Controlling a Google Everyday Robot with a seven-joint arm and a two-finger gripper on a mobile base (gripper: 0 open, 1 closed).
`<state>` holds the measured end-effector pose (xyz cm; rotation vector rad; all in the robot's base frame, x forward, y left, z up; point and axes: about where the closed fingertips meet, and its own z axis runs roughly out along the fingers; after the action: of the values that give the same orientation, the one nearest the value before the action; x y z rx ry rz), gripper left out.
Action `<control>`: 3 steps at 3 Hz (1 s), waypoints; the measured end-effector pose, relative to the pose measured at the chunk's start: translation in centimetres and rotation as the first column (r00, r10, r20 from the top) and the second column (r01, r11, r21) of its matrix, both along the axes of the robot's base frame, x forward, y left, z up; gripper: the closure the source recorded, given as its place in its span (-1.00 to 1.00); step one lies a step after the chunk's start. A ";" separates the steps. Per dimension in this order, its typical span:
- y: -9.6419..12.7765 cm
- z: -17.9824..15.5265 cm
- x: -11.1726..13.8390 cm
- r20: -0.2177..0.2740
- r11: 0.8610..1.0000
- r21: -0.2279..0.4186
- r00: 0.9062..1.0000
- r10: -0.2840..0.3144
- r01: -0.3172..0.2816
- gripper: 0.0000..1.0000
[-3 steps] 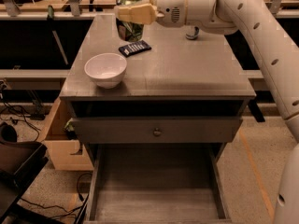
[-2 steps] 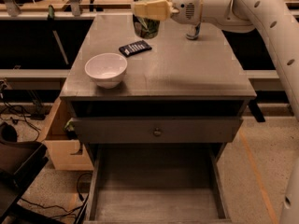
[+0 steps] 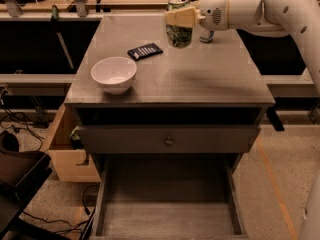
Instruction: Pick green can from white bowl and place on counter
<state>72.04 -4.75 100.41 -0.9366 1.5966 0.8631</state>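
My gripper point(image 3: 179, 18) is shut on the green can point(image 3: 179, 32) and holds it upright over the back middle of the counter point(image 3: 200, 79). The can's base hangs clear above the counter top. The white bowl point(image 3: 114, 74) stands empty near the counter's front left corner, well to the left of the can. My white arm reaches in from the upper right.
A dark remote-like object point(image 3: 145, 51) lies between the bowl and the can. A slim silver-and-blue can point(image 3: 206, 35) stands behind my gripper. A knobbed drawer point(image 3: 169, 140) sits below the top, and an open lower drawer point(image 3: 167, 204) juts out in front.
My gripper has carried the green can to the right and a little lower, away from the bowl, over the back middle of the counter.
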 end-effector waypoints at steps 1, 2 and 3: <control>-3.1 -2.8 1.1 -0.038 0.994 0.005 0.994 -0.106 0.106 1.00; -5.6 -7.7 0.5 -0.076 0.985 0.052 0.984 -0.161 0.165 1.00; -6.5 -11.4 -1.6 -0.019 0.986 0.085 0.990 -0.142 0.143 1.00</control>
<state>70.40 -11.25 88.98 -0.7481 1.6043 0.8324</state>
